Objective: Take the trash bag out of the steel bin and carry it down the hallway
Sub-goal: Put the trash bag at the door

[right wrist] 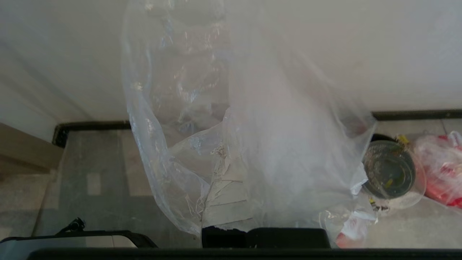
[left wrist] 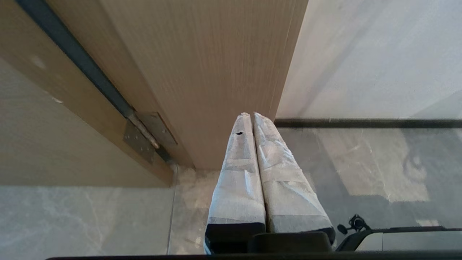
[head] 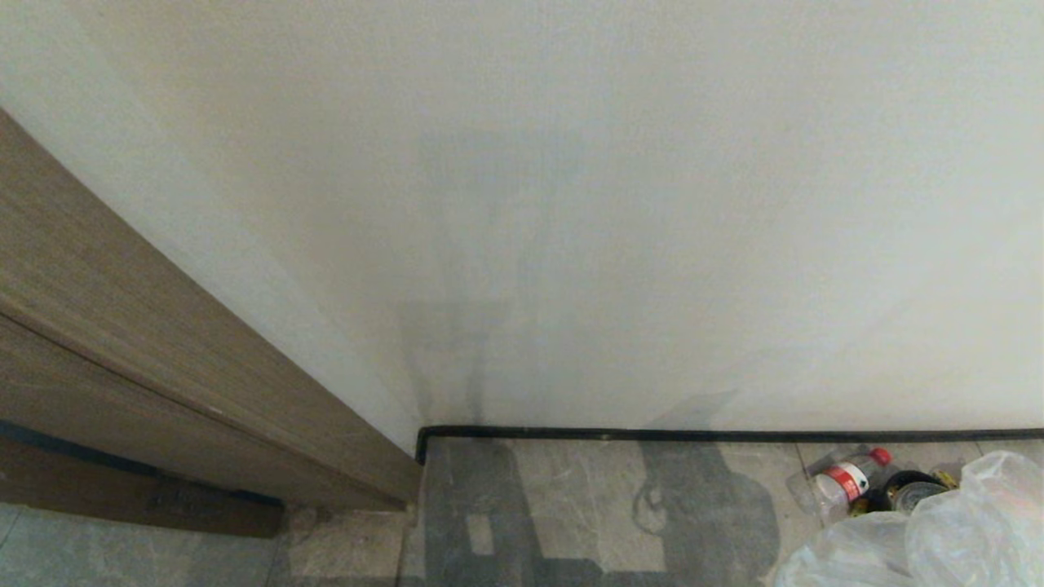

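Hanging from the right gripper [right wrist: 231, 202], pinched tight, the trash bag [head: 971, 522] sits at 5 o'clock over the hallway tiles [head: 571, 505]; left gripper [left wrist: 251, 115] pressed together, empty.

1. Trash bag [head: 922, 538] cut off at head view's lower right corner.
2. Right gripper's fingers [right wrist: 223, 195] veiled by bag film, tips unreadable.
3. Pinkish-red bag [right wrist: 442, 169] cropped by right wrist view's edge.

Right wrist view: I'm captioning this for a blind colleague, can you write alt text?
The right hand is shut on the clear trash bag, which drapes across most of the view. Behind it are grey floor tiles, a pale wall, a round container and a pinkish-red bag.
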### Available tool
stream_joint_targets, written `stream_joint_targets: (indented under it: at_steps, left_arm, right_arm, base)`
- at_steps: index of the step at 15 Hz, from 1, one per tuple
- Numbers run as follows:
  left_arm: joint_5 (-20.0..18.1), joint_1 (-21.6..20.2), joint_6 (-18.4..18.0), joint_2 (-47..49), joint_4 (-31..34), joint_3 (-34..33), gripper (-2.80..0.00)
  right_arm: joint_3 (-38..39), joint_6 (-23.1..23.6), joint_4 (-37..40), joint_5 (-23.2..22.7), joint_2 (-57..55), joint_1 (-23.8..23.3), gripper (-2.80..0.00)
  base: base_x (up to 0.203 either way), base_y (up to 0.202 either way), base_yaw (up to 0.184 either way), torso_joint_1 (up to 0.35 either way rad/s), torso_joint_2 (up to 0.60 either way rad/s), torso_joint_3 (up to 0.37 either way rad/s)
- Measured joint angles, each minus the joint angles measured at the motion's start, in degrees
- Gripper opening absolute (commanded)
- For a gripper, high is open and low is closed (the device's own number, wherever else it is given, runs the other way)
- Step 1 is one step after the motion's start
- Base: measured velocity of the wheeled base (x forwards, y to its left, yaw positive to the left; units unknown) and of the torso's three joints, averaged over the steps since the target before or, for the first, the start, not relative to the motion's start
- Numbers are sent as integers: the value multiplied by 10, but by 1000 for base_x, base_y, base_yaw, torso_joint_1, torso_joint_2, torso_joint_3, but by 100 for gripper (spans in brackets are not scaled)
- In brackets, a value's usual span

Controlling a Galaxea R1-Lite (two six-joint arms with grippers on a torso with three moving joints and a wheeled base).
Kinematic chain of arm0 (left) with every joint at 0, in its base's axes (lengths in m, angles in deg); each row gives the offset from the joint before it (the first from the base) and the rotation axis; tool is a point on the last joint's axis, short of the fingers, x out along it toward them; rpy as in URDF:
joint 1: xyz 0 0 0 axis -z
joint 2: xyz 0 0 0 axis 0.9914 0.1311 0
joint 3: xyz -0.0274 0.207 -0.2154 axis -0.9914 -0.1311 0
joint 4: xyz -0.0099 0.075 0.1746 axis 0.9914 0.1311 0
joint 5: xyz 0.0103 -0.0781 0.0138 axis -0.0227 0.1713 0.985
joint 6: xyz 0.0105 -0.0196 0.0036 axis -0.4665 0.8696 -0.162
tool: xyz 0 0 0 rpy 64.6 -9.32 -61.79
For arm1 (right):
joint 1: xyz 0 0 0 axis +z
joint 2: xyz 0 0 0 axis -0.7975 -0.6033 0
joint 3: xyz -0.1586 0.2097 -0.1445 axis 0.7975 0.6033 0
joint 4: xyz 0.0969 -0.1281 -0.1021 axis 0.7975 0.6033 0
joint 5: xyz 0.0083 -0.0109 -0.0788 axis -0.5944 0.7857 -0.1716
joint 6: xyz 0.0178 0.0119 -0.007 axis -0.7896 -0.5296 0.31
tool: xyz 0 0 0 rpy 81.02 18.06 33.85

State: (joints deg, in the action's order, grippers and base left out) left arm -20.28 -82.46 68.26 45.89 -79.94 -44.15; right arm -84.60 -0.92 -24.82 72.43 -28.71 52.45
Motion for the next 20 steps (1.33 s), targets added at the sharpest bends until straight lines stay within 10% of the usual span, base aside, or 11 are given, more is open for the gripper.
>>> stream_joint_targets:
  at_steps: [10,20]
  left_arm:
    - [0,0,-1,0,1,0,-280]
    - [0,0,-1,0,0,0,-280]
  right_arm:
    - [-44,-2,22,-19,-3,0,-280]
    - [-329,98,302,-180,-273,2,-280]
  base:
    - [0,0,0,3,3,-147]
    - [0,0,0,0,0,0]
